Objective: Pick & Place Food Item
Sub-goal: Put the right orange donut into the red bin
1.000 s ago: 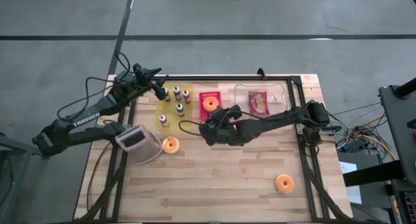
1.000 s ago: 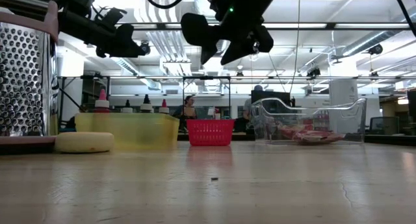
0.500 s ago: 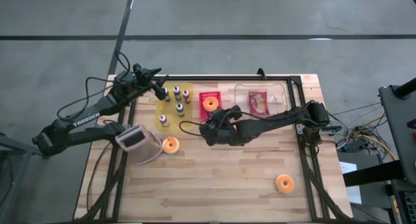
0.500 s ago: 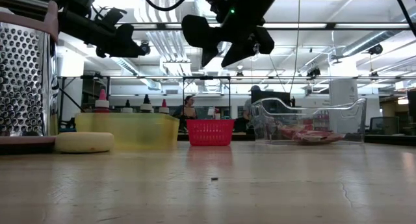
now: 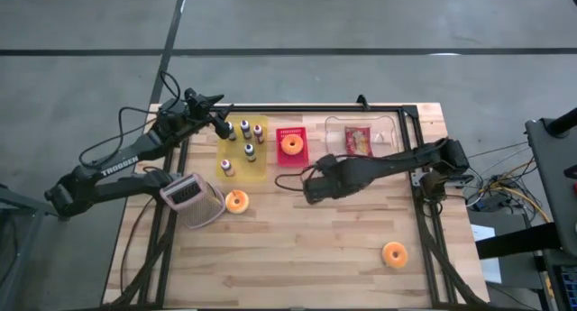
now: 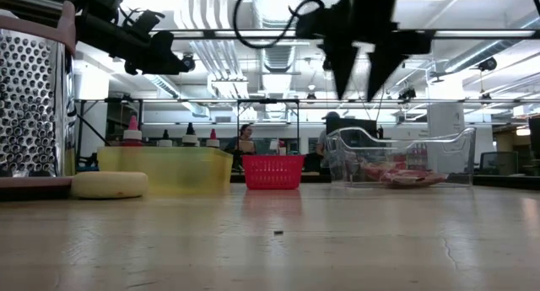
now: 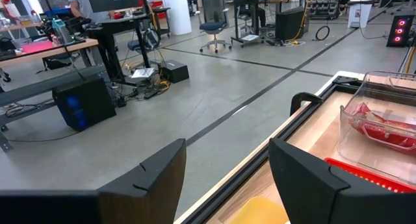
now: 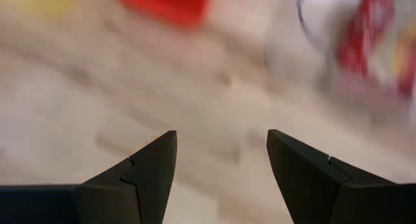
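hovering over bare table with fingers apart and empty, right gripper has the nearest loose donut at its 9 o'clock.

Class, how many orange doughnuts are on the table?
3: one doughnut in the red basket, one beside the grater, one near the table's front right corner.

Floor: grey concrete, crossed by dark seams, fills the upper frame from above.
Ceiling: bright strip lights and ducts run overhead.
Furniture: a dark office chair and desks occupy the upper left beyond the table.
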### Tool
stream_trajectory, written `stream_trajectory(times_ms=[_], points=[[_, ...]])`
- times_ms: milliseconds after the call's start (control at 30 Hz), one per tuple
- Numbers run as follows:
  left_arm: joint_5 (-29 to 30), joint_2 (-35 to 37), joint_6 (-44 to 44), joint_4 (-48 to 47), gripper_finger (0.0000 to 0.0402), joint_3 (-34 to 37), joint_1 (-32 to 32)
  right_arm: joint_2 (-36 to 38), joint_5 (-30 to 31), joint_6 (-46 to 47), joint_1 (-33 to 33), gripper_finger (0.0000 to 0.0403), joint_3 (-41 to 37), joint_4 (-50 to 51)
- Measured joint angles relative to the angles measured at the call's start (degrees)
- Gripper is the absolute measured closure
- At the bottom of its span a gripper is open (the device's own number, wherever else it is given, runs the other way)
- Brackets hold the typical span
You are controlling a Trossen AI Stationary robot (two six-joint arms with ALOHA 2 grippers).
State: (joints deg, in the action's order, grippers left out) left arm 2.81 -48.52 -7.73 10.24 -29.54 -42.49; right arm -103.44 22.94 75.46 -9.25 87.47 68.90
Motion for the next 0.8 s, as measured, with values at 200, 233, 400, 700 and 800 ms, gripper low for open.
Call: stream_trajectory(times_ms=[200, 233, 400, 700, 800], points=[[0.0, 0.0, 0.0, 0.0, 0.0179, 0.0, 0.0, 0.0, -13.9, 6.5, -2.7, 0.0170, 0.2, 7.8], [0.0, 0.0, 0.0, 0.0, 0.0179, 0.0, 0.0, 0.0, -16.5, 7.6, -3.4, 0.0170, 0.2, 9.1], [0.0, 0.0, 0.0, 0.0, 0.0179, 0.0, 0.0, 0.1, -25.8, 16.9, -8.4, 0.0170, 0.3, 12.6], [0.0, 0.0, 0.0, 0.0, 0.0179, 0.0, 0.0, 0.1, -26.0, 35.2, -19.7, 0.0170, 0.0, 13.0], [0.0, 0.0, 0.0, 0.0, 0.0179, 0.0, 0.0, -0.2, -26.2, 42.0, -23.3, 0.0170, -0.3, 12.9]])
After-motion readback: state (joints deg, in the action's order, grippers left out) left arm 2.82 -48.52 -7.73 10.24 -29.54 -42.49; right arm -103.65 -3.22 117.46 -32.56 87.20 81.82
